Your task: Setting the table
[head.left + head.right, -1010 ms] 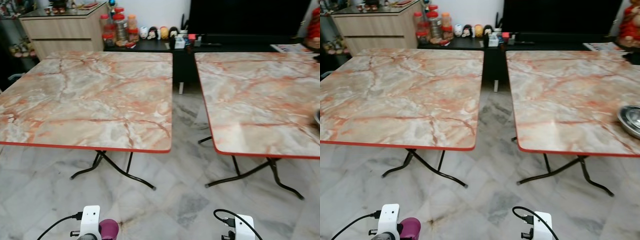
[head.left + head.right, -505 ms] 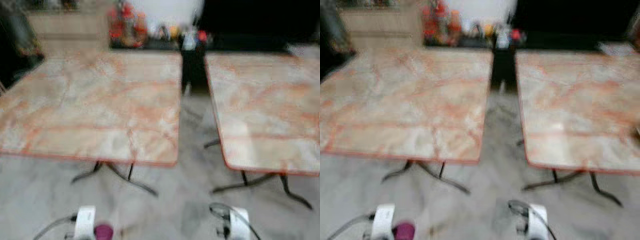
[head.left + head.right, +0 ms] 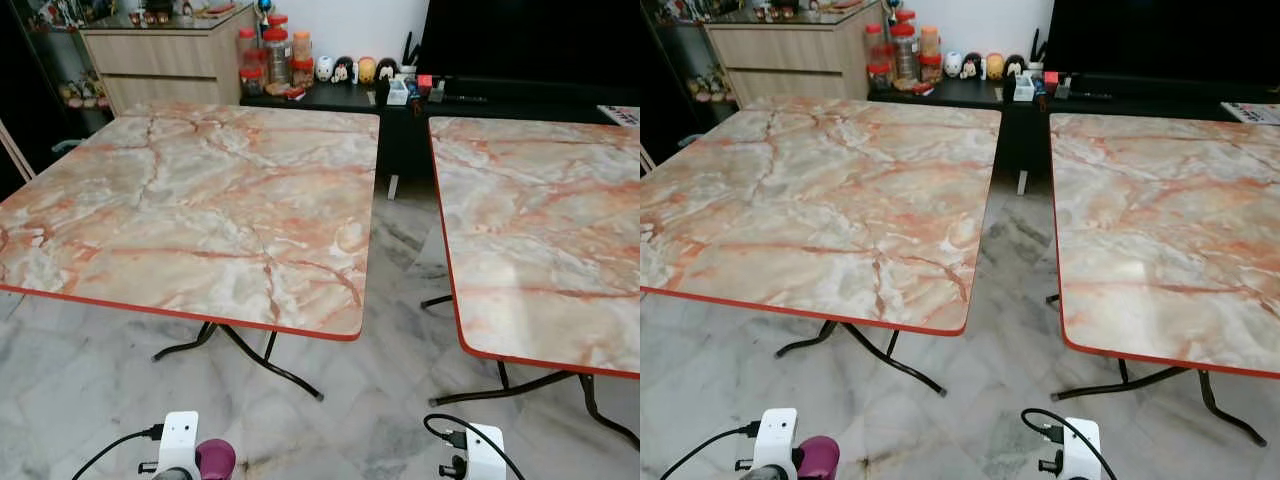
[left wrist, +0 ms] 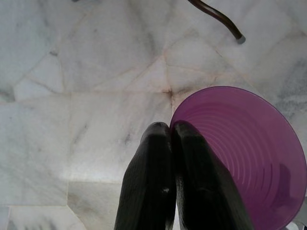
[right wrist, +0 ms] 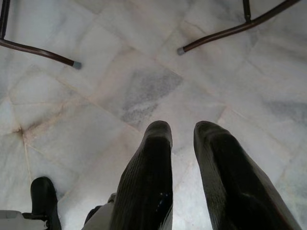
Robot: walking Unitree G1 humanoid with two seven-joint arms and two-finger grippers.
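Observation:
My left gripper [image 4: 171, 128] hangs low over the floor, shut on the rim of a purple plastic cup [image 4: 240, 153]; one finger is inside the rim and one outside. The same cup [image 3: 216, 460] peeks up at the bottom of the left eye view beside the white wrist mount. My right gripper [image 5: 182, 128] hangs over the floor too, open, with nothing between its fingers. Ahead stand two square marble-patterned tables with red edges: the left table [image 3: 200, 200] and the right table [image 3: 540, 230], both tops bare where they show.
A floor gap [image 3: 405, 250] runs between the tables. Their dark metal legs [image 3: 270, 360] splay out over the marble floor. Behind are a wooden cabinet [image 3: 165, 60], jars [image 3: 275, 50], small figurines on a low black console [image 3: 350, 95] and a dark screen [image 3: 530, 40].
The whole picture blurred, then shifted right: the camera moved. A metal bowl at the right table's right edge has left the picture. Both arms hang as before.

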